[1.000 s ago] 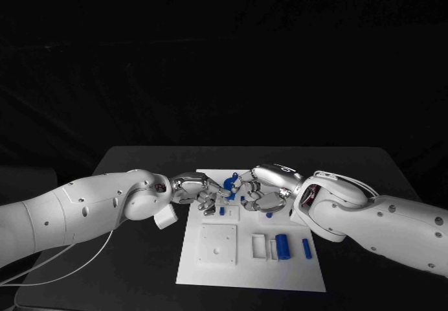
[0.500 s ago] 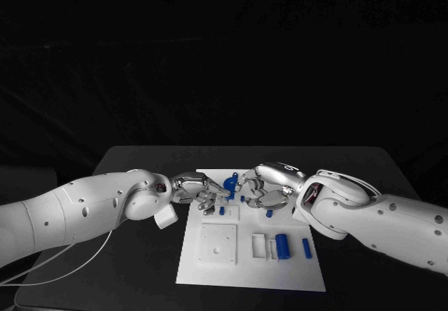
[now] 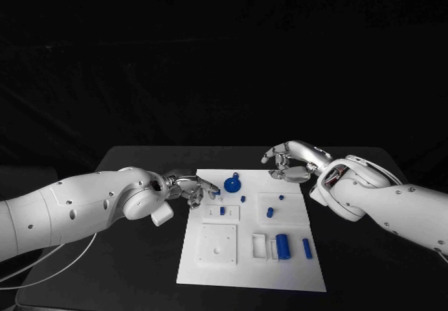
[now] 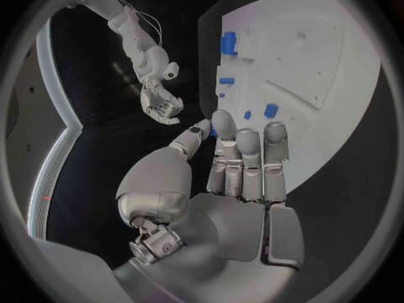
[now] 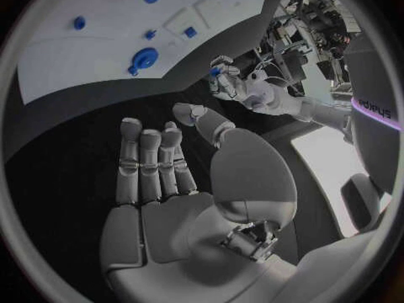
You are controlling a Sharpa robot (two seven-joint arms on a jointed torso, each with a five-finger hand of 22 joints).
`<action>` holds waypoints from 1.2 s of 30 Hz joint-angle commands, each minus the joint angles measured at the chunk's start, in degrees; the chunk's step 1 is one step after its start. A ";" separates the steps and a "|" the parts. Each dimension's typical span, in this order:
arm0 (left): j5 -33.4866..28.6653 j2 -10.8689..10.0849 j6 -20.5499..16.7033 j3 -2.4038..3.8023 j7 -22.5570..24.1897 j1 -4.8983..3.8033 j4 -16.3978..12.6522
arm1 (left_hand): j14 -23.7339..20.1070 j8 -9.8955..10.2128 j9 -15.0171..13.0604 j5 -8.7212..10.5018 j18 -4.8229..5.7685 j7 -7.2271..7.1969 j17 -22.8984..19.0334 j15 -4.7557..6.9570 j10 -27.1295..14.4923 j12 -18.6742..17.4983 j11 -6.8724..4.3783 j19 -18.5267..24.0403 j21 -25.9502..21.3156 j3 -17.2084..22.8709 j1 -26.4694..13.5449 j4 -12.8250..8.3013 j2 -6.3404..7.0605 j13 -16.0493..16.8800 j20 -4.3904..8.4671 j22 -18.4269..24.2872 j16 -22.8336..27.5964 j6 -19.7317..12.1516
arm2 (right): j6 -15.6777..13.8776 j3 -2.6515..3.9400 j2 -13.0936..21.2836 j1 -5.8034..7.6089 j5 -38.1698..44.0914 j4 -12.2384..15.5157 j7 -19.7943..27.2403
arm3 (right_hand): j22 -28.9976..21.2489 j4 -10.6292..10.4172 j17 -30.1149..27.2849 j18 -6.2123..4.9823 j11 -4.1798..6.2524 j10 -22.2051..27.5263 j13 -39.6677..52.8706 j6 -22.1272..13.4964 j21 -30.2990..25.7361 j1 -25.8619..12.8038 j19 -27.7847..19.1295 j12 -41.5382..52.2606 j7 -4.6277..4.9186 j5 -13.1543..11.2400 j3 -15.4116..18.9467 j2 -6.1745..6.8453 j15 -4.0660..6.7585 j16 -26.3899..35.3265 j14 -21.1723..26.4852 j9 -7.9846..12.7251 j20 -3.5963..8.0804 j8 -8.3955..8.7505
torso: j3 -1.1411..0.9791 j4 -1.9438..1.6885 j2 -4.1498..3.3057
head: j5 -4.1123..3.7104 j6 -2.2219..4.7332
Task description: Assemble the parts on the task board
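Both hands pull apart off the task board (image 3: 250,272), left hand (image 3: 191,188) holding a small blue part and right hand (image 3: 291,161) empty (fingers loosely spread), leaving the round blue part (image 3: 232,183) seated.

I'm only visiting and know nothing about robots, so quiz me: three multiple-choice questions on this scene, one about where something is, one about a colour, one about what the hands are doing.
1. Where does the round blue disc part lie?
A. near the far edge of the white task board
B. on the black table beside the board
C. in the right hand

2. What colour are the small parts on the board?
A. red
B. blue
C. green

3. What are the two silver hands doing?
A. both hold a part
B. only the left holds a part
C. neither holds anything

Answers: 1 A, the head view shows the disc on the board's far end. 2 B, every small piece, such as the upright cylinder, is blue. 3 B, the left hand pinches a small blue part and the right hand shows a bare palm and loose fingers in its wrist view.
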State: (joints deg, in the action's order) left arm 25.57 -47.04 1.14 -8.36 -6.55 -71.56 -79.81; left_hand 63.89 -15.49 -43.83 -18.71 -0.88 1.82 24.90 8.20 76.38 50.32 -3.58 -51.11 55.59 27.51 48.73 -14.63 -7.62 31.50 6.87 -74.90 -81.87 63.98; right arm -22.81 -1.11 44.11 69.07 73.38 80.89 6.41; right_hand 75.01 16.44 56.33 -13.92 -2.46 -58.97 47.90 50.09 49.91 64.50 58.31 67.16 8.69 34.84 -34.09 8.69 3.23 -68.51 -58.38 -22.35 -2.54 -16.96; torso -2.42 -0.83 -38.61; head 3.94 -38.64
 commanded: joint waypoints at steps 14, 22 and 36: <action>32.37 1.23 -7.16 -3.88 -17.60 -3.79 -4.03 | 4.53 -0.65 -0.43 -8.28 -0.46 -0.66 -0.09 2.81 3.49 0.26 -1.66 -1.84 1.14 3.08 -0.36 -2.28 1.40 -0.41 8.68 -1.05 -0.14 1.91 | -3.69 1.73 -1.01 0.94 -9.17 -10.74 1.90 | 0.88 0.10 -0.17 -1.08 -0.12 0.41 -0.14 -0.10 -0.19 -0.12 -0.34 -0.24 0.32 0.51 -1.15 0.81 -0.09 0.29 0.32 0.07 -0.13 0.25 | -0.36 0.00 0.28 | 0.78 -1.69; 38.86 3.20 -8.13 -5.37 -18.61 -3.77 -3.46 | 4.98 -0.79 -0.54 -10.02 -0.57 -0.83 -0.03 2.89 3.84 0.32 -1.81 -2.06 1.48 3.25 -0.48 -2.30 1.66 -0.39 8.73 -1.09 -0.25 2.44 | -3.31 2.13 -1.31 1.64 -10.21 -12.53 1.58 | 0.89 0.16 -0.19 -1.08 -0.13 0.43 -0.16 -0.16 -0.19 0.03 -0.35 -0.24 0.33 0.69 -1.45 1.00 -0.09 0.30 0.34 0.09 -0.12 0.27 | -0.34 -0.10 0.27 | 1.22 -2.52; 39.32 5.76 -7.79 -5.42 -17.97 -2.08 -1.43 | 5.49 -1.08 -0.76 -12.81 -0.71 -1.16 0.25 3.11 4.16 0.94 -2.14 -2.36 1.96 3.65 -1.03 -2.29 1.97 -0.06 8.76 -1.09 -0.78 3.30 | -2.87 2.13 -1.34 2.00 -10.20 -11.45 1.41 | 0.90 0.13 -0.23 -1.08 -0.14 0.49 -0.18 -0.20 -0.21 0.49 -0.38 -0.26 0.34 0.72 -2.08 1.20 -0.10 0.31 0.38 0.12 -0.12 0.28 | -0.20 -0.11 0.24 | 0.85 -2.98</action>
State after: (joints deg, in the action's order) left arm 63.69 -41.59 -6.55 -13.83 -24.53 -73.65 -81.36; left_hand 66.27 -16.27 -44.50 -27.49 -0.88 1.07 25.08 8.30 78.54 51.03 -4.10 -53.18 57.23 27.69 47.53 -14.45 -5.65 31.39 7.45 -74.93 -82.31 66.37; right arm -26.00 1.00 42.84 71.02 63.41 69.25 7.39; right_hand 75.01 16.52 56.15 -13.97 -2.66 -58.77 47.79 49.90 49.91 64.73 58.32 67.16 8.48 35.34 -35.76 9.36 3.06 -68.51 -58.26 -22.29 -2.56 -16.96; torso -2.62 -0.83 -38.39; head 4.86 -41.51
